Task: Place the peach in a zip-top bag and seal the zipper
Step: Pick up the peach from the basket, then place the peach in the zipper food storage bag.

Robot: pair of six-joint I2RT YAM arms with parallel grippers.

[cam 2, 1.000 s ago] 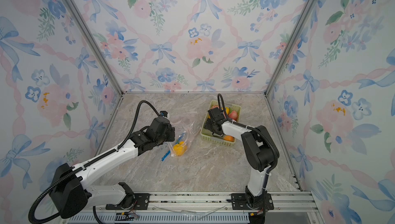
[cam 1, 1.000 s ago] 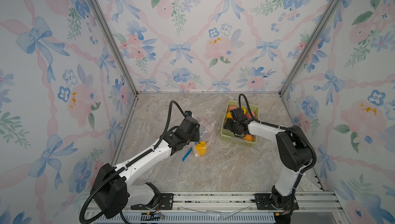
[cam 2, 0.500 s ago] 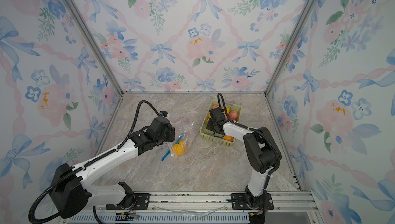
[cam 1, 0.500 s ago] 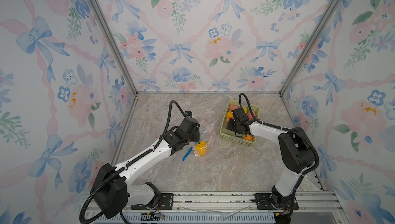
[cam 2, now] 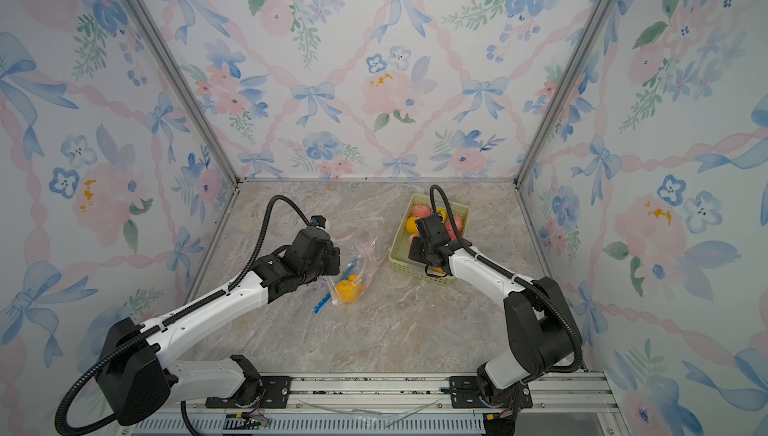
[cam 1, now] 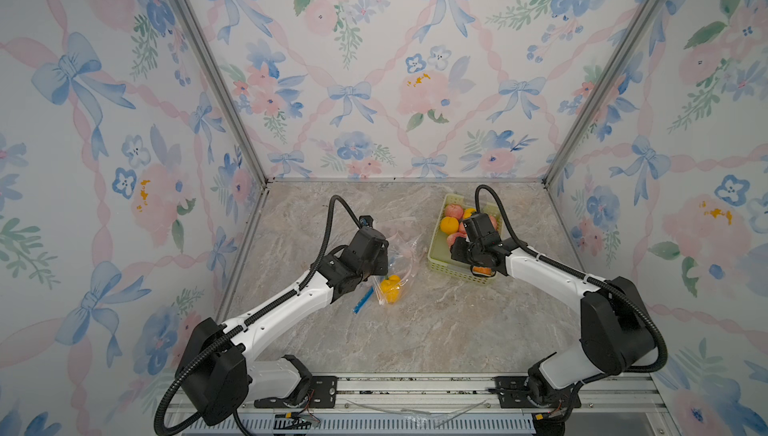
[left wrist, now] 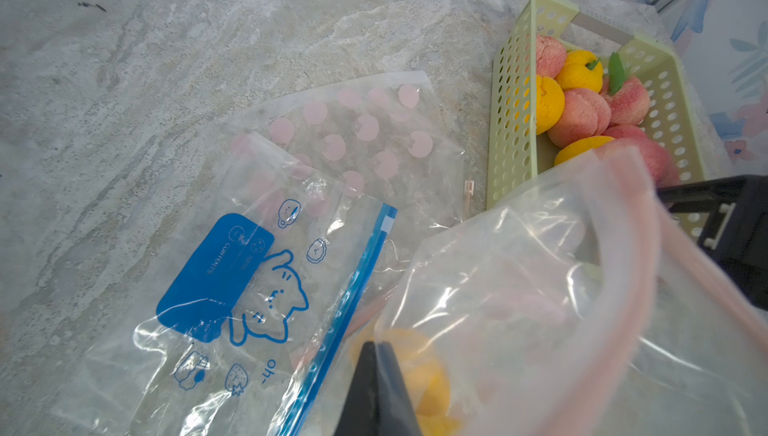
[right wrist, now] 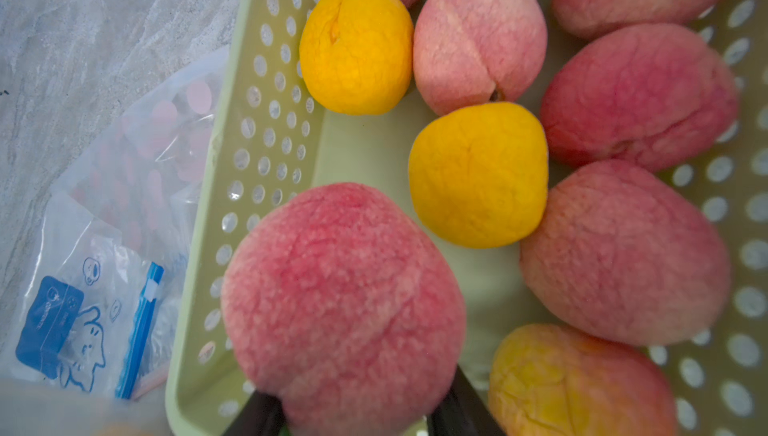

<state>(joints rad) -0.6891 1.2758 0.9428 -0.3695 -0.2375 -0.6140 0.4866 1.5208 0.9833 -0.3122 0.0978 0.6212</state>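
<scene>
1. My right claw [right wrist: 357,411] is closed partway around a pink peach [right wrist: 340,301], with one finger against each side of it. The peach is at the left side of the green basket [right wrist: 249,93], which stands far right on the table [cam 1: 415,330]. I cannot tell whether the peach is off the basket floor yet.
2. My left claw [cam 1: 379,266] is pinched fully shut on the pink-zipper bag [left wrist: 519,288]. It holds the bag raised just left of the basket, with a yellow fruit [cam 1: 390,288] already lying in the bottom.
3. As I judge it, the step in hand is lifting the peach out. I should rise straight up, because a yellow peach [right wrist: 478,176] sits just beside mine and the perforated wall is close on the left.
4. The peach is round and looks soft. I should press only hard enough to hold it and avoid any jerk that could roll it out of my fingers.
5. Once above the rim, I should travel left to the bag's mouth. I cannot tell whether it gapes wide enough, so my left claw should hold the rim high.
6. A blue-zipper bag [left wrist: 249,288] and a pink-dotted bag [left wrist: 365,130] lie flat underneath, and I should not drop the peach onto them.
</scene>
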